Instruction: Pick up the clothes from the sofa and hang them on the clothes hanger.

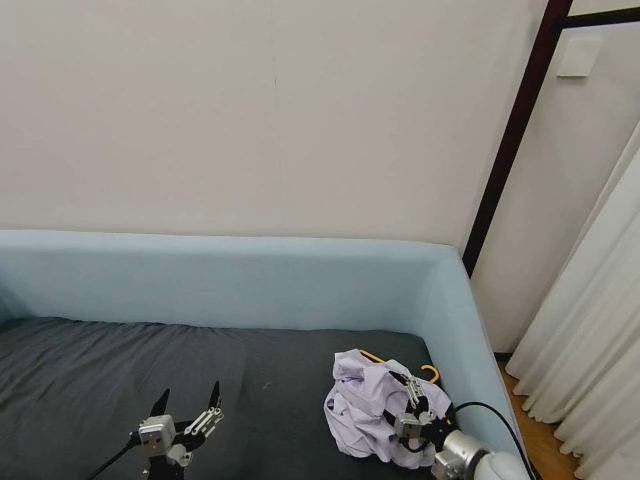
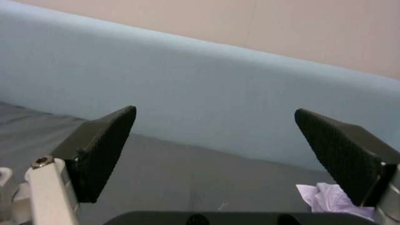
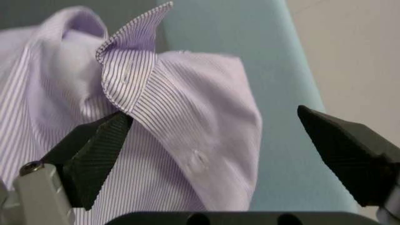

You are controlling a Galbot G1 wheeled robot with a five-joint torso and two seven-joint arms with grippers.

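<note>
One sofa (image 1: 250, 285) is counted, and on its dark seat one crumpled striped shirt (image 1: 362, 405) is seen, with one orange hanger (image 1: 432, 371) partly hidden beneath it. Two grippers are counted over the sofa's seat: the left gripper (image 1: 188, 392) and the right gripper (image 1: 417, 392).

The left gripper (image 1: 188, 400) and right gripper (image 1: 416, 392) have silver bodies, black ridged wedge-shaped fingers (image 2: 100, 150), a silver screw (image 2: 42, 161) and black cables (image 1: 482, 408).

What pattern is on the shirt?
The shirt has fine purple stripes, clearest in the right wrist view.
</note>
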